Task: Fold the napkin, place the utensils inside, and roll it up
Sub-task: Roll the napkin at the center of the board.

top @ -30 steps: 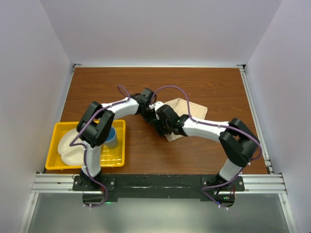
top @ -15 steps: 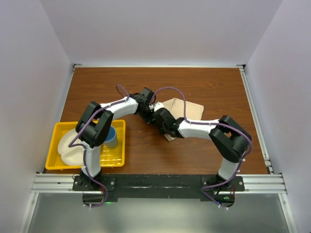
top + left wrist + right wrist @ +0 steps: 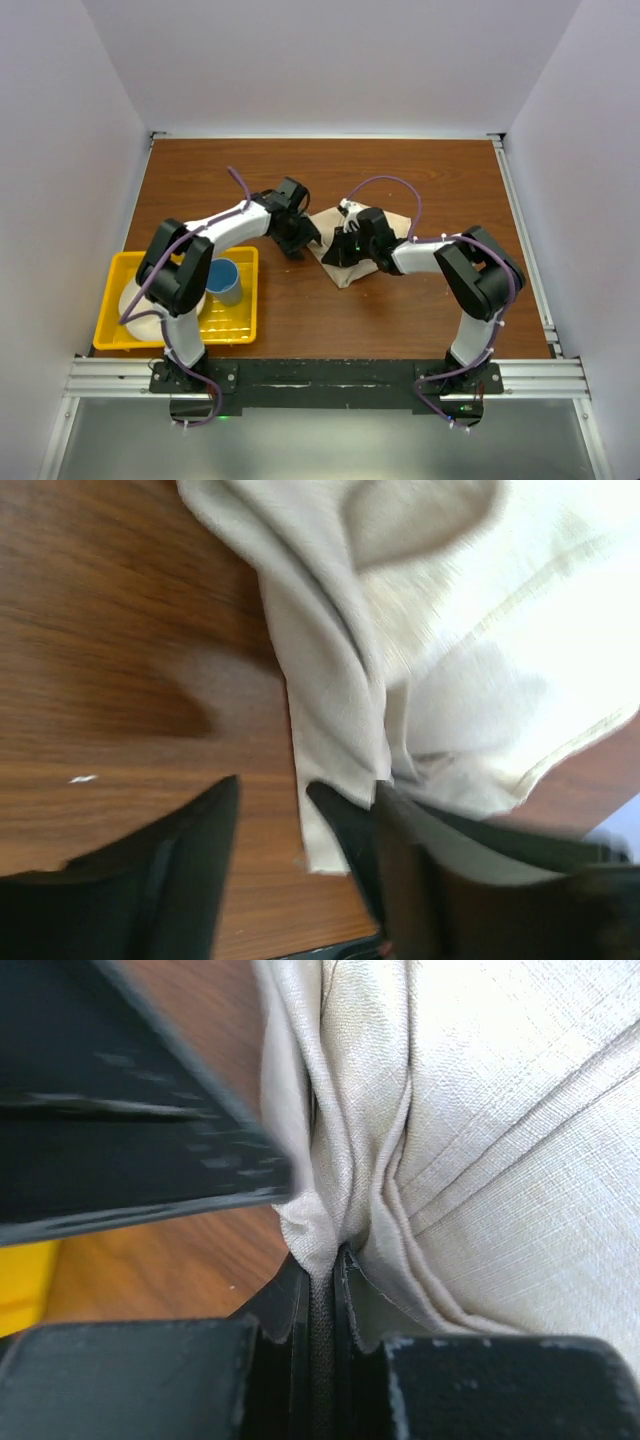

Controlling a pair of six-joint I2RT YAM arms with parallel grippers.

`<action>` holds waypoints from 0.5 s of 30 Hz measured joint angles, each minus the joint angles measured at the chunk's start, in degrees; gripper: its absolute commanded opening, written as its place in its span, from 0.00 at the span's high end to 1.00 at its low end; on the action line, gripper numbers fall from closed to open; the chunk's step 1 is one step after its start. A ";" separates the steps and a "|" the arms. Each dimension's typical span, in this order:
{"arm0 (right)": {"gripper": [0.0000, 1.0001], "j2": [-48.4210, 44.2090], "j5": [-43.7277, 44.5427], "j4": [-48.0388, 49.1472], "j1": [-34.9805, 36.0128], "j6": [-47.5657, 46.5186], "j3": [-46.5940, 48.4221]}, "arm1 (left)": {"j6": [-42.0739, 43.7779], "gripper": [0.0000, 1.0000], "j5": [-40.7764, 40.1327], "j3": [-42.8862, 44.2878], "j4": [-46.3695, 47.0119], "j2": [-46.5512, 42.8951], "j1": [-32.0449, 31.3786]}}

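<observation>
The beige napkin (image 3: pixel 343 272) lies bunched on the wooden table near the middle. My right gripper (image 3: pixel 342 250) sits over it, shut on a pinched fold of the cloth (image 3: pixel 320 1260). Creased napkin (image 3: pixel 500 1110) fills the right wrist view. My left gripper (image 3: pixel 300 240) stands just left of the napkin with its jaws open. In the left wrist view the left gripper (image 3: pixel 273 785) straddles bare wood, and the napkin's (image 3: pixel 430 630) lower corner lies against the right finger (image 3: pixel 350 840). The utensils are out of view.
A yellow tray (image 3: pixel 120 265) sits at the table's left front, holding a white plate (image 3: pixel 140 315) and a blue cup (image 3: pixel 227 283). A dark part of the other arm (image 3: pixel 130 1140) crosses the upper left of the right wrist view. White walls enclose the table.
My left gripper has opened and drawn back to the left. My right gripper has shut on a fold and moved down, bunching the cloth.
</observation>
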 measured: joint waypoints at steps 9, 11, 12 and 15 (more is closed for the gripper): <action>1.00 9.44 -24.46 12.37 -9.20 11.02 -0.17 | 7.93 0.14 1.99 -0.33 -1.22 -8.04 0.90; 1.00 11.69 -28.24 15.67 -10.56 14.12 -0.20 | 8.66 0.16 3.37 -0.72 -0.15 -7.96 1.40; 1.00 12.57 -29.77 17.09 -11.02 15.30 -0.22 | 8.76 0.18 3.85 -0.96 0.33 -7.74 1.62; 1.00 14.82 -33.53 20.72 -12.07 18.40 -0.44 | 8.74 0.24 5.46 -1.31 1.49 -6.14 2.21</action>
